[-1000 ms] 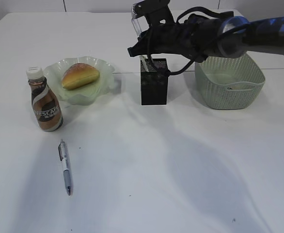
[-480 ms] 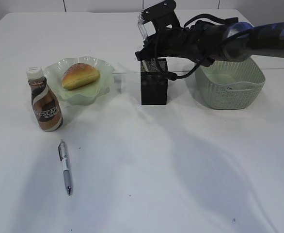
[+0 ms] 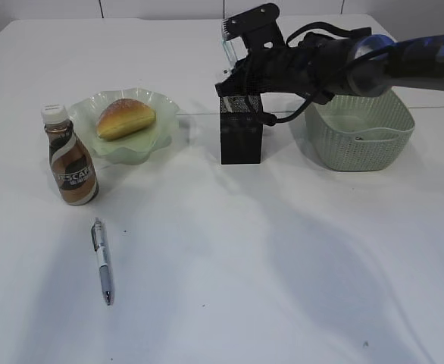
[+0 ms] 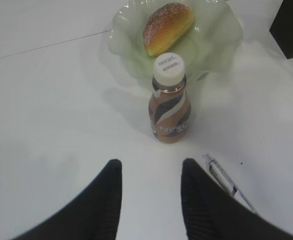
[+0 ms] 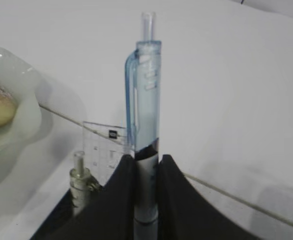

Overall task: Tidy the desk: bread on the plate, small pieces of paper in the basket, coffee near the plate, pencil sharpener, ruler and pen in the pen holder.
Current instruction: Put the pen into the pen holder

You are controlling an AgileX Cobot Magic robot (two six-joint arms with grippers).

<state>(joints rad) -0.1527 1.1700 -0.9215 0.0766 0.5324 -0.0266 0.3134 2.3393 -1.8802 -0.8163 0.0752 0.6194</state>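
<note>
With bread (image 3: 125, 117) plated and coffee (image 3: 69, 158) beside it, the right tool (image 5: 145, 165) grips a blue pen (image 5: 143, 100) over the holder (image 3: 241, 127), while the open left tool (image 4: 150, 192) idles and another pen (image 3: 102, 261) lies at seven o'clock.

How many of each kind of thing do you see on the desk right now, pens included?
Pens: 2, one lying on the table, one held over the pen holder
Ruler: 1
Pen holder: 1
Bread: 1
Plate: 1
Coffee bottle: 1
Basket: 1
A small clear item in the holder: 1, kind unclear
Total: 9
</note>
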